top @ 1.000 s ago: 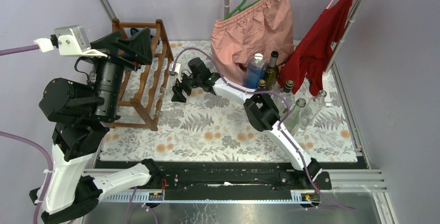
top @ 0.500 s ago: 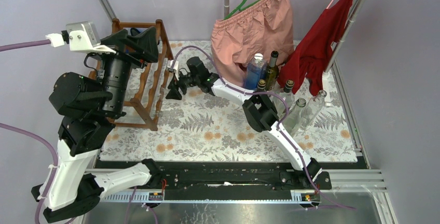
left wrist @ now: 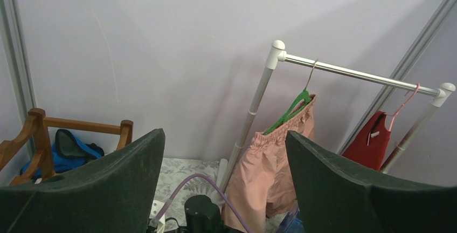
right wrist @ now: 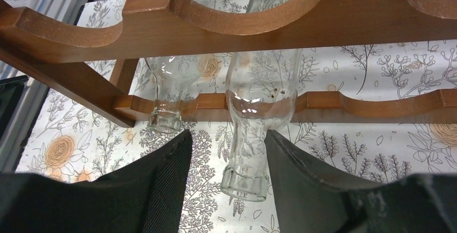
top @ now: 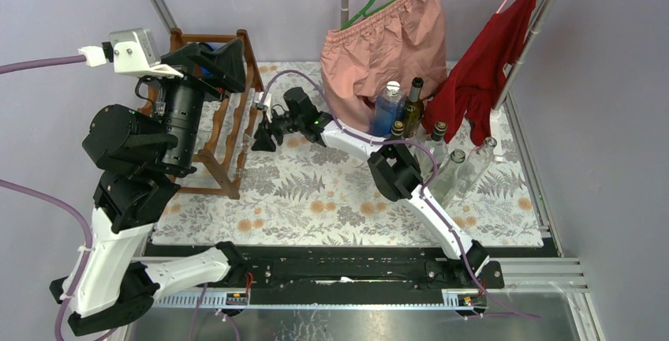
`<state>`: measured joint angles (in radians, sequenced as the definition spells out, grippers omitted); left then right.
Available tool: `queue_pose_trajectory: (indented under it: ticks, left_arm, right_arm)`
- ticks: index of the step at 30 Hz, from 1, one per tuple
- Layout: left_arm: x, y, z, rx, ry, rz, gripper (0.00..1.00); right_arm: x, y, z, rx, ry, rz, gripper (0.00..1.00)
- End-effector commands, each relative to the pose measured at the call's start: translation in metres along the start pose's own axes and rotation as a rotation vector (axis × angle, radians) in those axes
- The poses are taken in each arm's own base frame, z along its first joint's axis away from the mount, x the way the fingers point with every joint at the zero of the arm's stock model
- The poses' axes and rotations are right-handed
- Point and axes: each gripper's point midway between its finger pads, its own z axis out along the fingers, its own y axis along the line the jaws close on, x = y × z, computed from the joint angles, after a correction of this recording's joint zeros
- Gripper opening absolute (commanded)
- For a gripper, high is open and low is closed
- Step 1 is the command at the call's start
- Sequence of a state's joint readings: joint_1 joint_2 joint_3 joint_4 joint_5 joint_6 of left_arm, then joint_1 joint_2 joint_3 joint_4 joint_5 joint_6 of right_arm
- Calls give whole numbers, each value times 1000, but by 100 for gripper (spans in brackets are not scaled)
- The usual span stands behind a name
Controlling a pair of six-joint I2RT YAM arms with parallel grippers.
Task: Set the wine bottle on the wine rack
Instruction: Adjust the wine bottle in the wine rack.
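Wine bottle (right wrist: 253,136) lies in the wine rack (right wrist: 334,17), neck pointing at my right fingers (right wrist: 307,179), which straddle it narrowly, gap on one side; left fingers (left wrist: 108,184) wide, empty.

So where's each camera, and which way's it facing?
Top: above and behind, looking down on the table; left arm, right arm show.
Left wrist: up high, facing the back wall and pink shorts; left fingers show.
Right wrist: low, facing the wine rack and clear bottle; right fingers show.
Shared: top and left wrist see pink shorts.
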<state>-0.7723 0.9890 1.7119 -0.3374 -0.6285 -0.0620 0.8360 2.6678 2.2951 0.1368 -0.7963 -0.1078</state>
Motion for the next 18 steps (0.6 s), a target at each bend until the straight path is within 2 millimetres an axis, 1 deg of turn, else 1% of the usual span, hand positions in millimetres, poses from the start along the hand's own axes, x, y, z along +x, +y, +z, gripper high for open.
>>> queue_pose_trajectory:
  ticks: [1,4,8,14,16,18]
  left_arm:
    - [-15,0,0,-3,-38,-32,89]
    - [-15,-1,0,0,-38,-35,89]
    - [-13,-4,3,7,-34,-33,89]
    - [-13,-7,4,16,-31,-39,89]
    - [-12,-7,4,15,-29,-40,89]
    - [-11,-7,5,15,-26,-41,89]
  right_arm:
    - [5,-4,3,28,26,-1,61]
    - [11,-9,0,60,52,-11,63]
    - [14,-12,-2,80,69,-20,61]
    - [10,-12,0,75,46,-23,52]
    - [9,-11,0,72,36,-16,50]
    - [8,-10,1,67,28,-7,45]
